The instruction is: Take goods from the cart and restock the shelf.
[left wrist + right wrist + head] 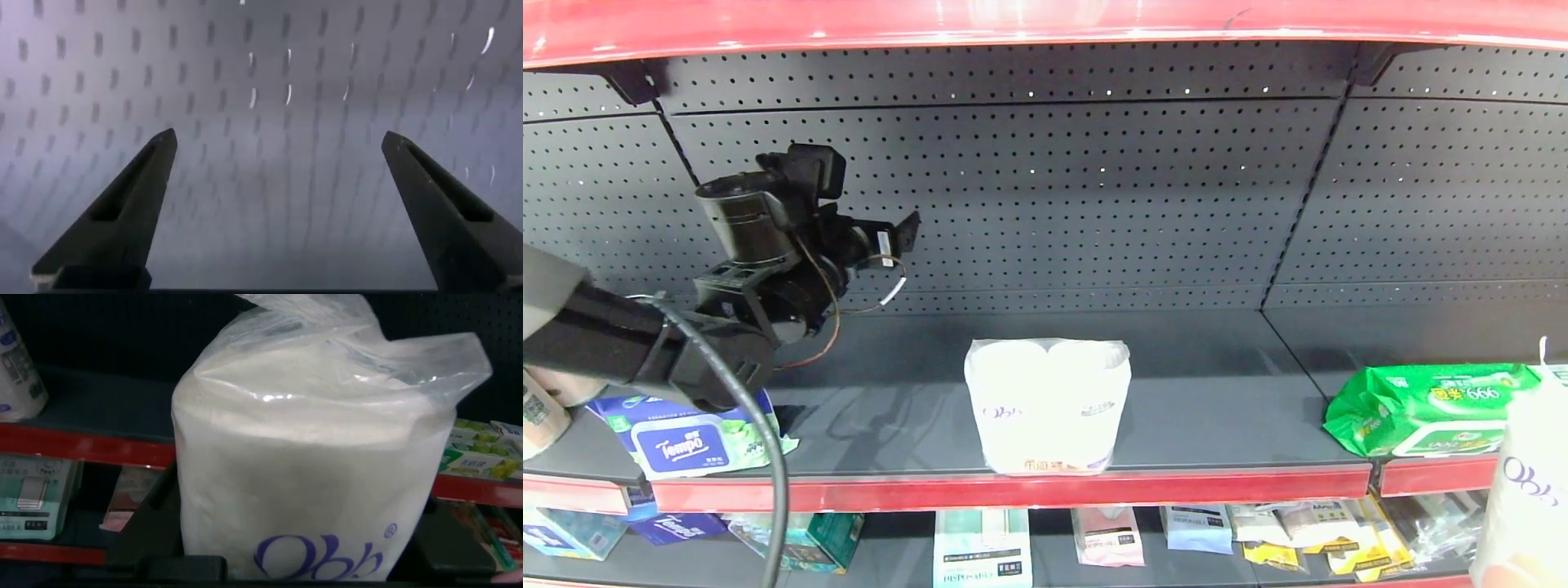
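Note:
A white pack of paper rolls (pixel 1047 406) stands upright near the front of the grey shelf (pixel 1209 392), about at its middle. A second white pack of rolls (pixel 315 474) in clear plastic sits between the fingers of my right gripper (pixel 302 535), which is shut on it; this pack (pixel 1529 482) shows at the lower right, in front of the shelf. My left gripper (pixel 894 237) is raised at the left, above the shelf and pointing at the pegboard back wall (pixel 270 82). It (pixel 279 137) is open with nothing between its fingers.
A green pack of wipes (pixel 1429 406) lies on the shelf at the right, and a blue tissue pack (pixel 698 441) at the left under my left arm. Bare shelf lies on both sides of the standing pack. The lower shelf (pixel 1094 539) holds several small packets.

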Robot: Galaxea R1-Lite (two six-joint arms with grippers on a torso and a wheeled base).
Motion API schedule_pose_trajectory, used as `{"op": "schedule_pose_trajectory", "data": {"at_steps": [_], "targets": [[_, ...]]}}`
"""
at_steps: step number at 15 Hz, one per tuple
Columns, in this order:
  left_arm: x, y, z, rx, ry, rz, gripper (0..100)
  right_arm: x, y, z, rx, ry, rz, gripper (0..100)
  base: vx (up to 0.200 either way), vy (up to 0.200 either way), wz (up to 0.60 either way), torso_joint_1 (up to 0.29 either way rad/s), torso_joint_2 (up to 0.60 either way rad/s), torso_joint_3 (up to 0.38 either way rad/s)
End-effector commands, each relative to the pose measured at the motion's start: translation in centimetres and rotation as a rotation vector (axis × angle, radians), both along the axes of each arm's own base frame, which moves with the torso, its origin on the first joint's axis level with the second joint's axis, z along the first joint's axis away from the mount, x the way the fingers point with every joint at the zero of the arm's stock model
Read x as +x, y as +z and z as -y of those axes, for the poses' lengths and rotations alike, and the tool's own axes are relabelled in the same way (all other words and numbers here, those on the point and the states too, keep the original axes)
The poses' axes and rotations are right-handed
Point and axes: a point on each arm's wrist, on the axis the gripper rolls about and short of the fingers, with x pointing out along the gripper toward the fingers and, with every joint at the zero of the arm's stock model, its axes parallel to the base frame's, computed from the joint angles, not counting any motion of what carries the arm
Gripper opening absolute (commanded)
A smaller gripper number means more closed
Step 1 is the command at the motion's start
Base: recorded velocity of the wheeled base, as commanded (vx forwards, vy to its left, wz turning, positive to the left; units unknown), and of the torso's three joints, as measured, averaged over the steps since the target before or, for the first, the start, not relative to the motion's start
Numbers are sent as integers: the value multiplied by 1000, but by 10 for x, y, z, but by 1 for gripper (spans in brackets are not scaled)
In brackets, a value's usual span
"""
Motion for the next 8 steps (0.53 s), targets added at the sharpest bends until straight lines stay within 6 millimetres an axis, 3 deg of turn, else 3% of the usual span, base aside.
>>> {"op": "schedule_pose_trajectory", "data": {"at_steps": [1,2,6,8], "targets": [[-50,23,-17,17,12,-60,100,4,4,0,-3,2,-18,0,0,0,0,0,0,0],[-84,29,-31,30,30,-104,100,9,13,-1,-6,3,-31,0,0,0,0,0,0,0],[-177,29,-59,37,97,-119,100,28,34,-3,-12,3,-87,0,0,0,0,0,0,0],[-208,34,-68,31,162,-125,100,33,35,-4,-14,6,-104,0,0,0,0,0,0,0]]}}
